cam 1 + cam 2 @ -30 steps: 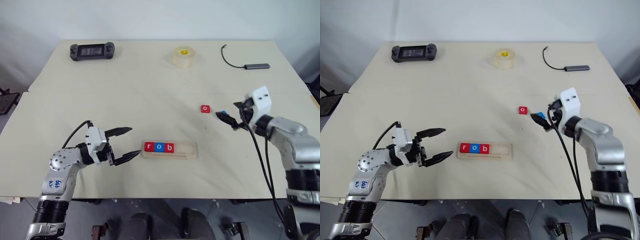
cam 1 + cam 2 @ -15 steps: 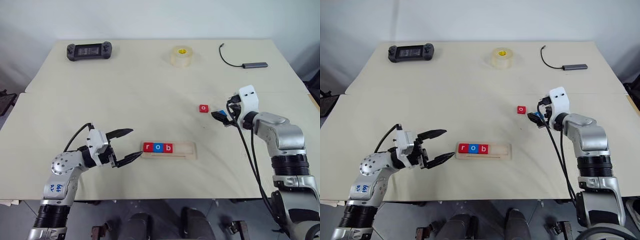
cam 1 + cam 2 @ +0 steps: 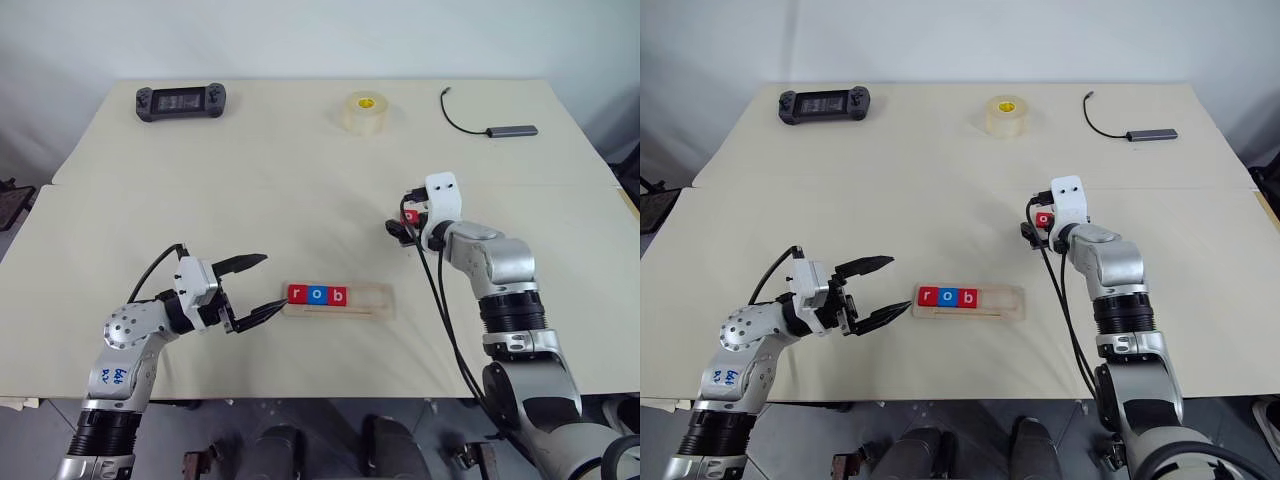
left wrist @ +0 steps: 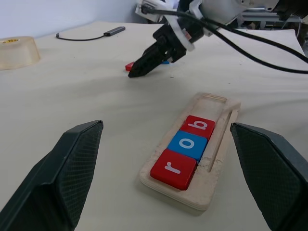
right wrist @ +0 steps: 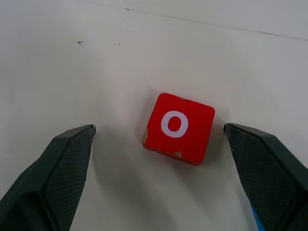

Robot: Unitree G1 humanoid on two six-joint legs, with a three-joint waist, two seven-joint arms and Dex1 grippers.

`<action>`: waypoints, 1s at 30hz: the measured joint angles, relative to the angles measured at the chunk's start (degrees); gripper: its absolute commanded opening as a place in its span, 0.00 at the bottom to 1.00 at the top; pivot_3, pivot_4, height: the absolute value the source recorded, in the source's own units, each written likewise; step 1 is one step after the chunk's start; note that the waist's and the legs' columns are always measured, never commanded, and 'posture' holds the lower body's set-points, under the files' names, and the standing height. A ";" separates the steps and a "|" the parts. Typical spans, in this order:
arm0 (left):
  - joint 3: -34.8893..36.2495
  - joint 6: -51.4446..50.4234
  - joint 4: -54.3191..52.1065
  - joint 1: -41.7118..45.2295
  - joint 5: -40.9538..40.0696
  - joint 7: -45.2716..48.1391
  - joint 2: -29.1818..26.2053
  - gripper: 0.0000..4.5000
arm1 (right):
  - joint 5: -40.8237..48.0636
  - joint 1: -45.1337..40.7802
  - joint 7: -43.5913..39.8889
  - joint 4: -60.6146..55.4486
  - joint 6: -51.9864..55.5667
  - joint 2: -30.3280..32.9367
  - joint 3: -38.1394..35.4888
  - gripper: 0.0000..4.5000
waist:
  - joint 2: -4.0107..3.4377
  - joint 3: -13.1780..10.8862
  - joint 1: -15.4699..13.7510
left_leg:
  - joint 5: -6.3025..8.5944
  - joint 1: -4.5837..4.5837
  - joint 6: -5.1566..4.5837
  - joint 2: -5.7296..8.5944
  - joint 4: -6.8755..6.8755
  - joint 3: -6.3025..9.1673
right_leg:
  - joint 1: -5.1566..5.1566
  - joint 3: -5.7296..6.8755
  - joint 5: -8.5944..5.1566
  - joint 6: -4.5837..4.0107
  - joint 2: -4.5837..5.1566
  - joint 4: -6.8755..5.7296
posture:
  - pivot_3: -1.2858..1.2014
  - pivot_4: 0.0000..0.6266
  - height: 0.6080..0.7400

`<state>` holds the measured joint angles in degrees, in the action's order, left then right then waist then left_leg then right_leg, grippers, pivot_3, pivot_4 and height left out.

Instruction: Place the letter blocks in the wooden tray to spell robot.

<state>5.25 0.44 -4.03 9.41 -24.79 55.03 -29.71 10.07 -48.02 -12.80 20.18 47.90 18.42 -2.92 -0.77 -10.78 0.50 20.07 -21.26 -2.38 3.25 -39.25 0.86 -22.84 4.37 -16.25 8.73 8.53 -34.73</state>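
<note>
While the right gripper stands spread, the red "o" block, seemingly light and rigid, invites pinching across opposite flat sides.

right gripper moved left, open fingers now flanking red o block

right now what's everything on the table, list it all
letter blocks in tray: three, red r, blue o, red b, filling the left part of the groove
red o block: one, loose on the table, between the right tool's open fingers, untouched
blue block: one, mostly hidden behind the right tool, letter unreadable
wooden tray: one, pale wood, near front edge, right part unfilled
game controller: one, black, far left
tape roll: one, clear with yellow core, far middle
cable with adapter: one, dark, far right
left tool: open, beside the tray's left end
right tool: open, over the red o
</note>
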 measured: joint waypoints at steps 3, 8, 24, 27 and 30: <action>0.27 -0.04 -0.78 -1.64 0.00 -0.29 -0.03 1.00 | 0.01 -0.13 1.86 0.41 -0.49 -1.50 -1.26 0.86 | 0.00 0.00 0.29 | 0.00 0.00 0.00 -0.02 0.01 0.02 | 0.00 0.01 -0.01 -0.01 -0.01 -0.02 | 0.52 0.24 1.00; 0.31 -0.05 -1.92 -1.96 0.00 -0.63 -0.02 1.00 | -0.05 -0.13 4.46 0.38 -0.52 -3.28 -2.57 0.47 | -0.01 0.01 1.07 | 0.00 0.04 0.00 -0.01 0.01 0.02 | 0.00 0.00 -0.01 -0.01 -0.01 -0.08 | 0.52 0.24 1.00; -1.99 -0.14 0.63 1.69 0.00 1.01 0.98 1.00 | 4.71 12.85 0.24 -28.75 15.92 3.32 -3.61 0.32 | -0.01 0.00 0.89 | 0.01 -0.02 0.00 0.00 0.04 0.05 | -0.05 0.00 -0.03 -0.05 0.00 -0.07 | 0.52 0.24 1.00; -2.15 -0.12 1.71 2.09 -0.01 2.18 0.99 1.00 | 6.17 18.14 -0.44 -36.86 23.38 6.27 -5.70 0.32 | -0.01 0.00 0.62 | 0.01 -0.02 -0.01 0.00 0.04 0.00 | -0.04 -0.04 -0.03 -0.05 0.01 -0.04 | 0.52 0.24 1.00; -2.47 -0.11 2.98 3.26 -0.01 3.38 0.99 1.00 | 7.55 22.81 -0.43 -44.72 29.86 6.74 -9.37 0.32 | -0.01 0.00 0.26 | 0.00 -0.02 0.00 -0.03 0.03 -0.04 | -0.05 -0.07 -0.03 -0.05 -0.02 -0.02 | 0.52 0.24 1.00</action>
<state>2.78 0.32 -1.05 12.67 -24.80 58.41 -28.72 17.62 -25.21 -13.23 -24.54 77.75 25.16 -12.30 -0.78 -10.78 0.76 20.07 -21.27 -2.38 3.22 -39.21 0.82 -22.89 4.30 -16.28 8.68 8.51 -34.75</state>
